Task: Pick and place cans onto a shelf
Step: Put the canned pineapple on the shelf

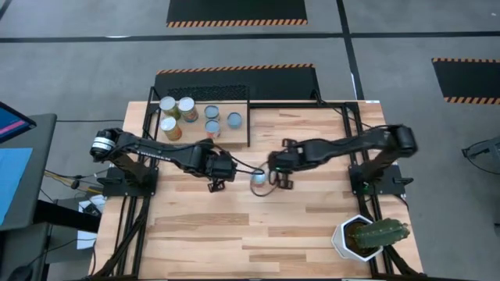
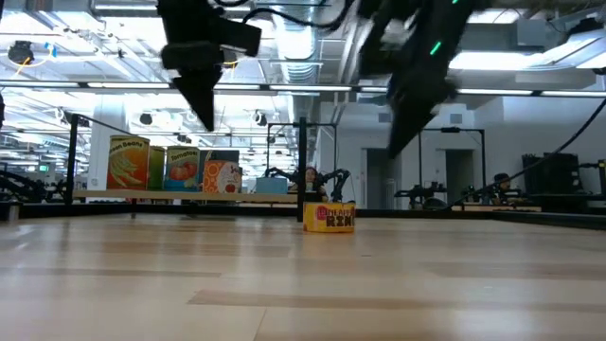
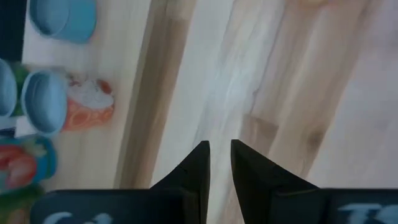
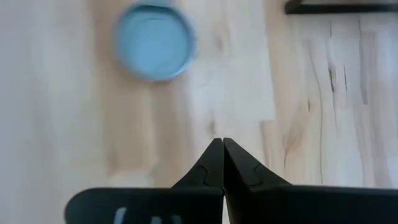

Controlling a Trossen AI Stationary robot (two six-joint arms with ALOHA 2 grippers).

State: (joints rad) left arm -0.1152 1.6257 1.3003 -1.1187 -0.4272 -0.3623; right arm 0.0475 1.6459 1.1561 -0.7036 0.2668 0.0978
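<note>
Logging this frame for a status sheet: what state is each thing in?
Can on the table: upright, not held, off the shelf.
Six cans: upright on the shelf.
Left gripper: slightly open, holding nothing.
Right gripper: shut, holding nothing.
Cactus pot: upright.

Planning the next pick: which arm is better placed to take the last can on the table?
Right, probably. Its end effector hovers beside the can, fingers shut. The left end effector sits farther off, nearer the shelf.

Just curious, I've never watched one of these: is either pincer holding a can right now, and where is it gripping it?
Neither. The right pincer is shut and empty above the table; the loose can stands free. The left pincer holds nothing.
</note>
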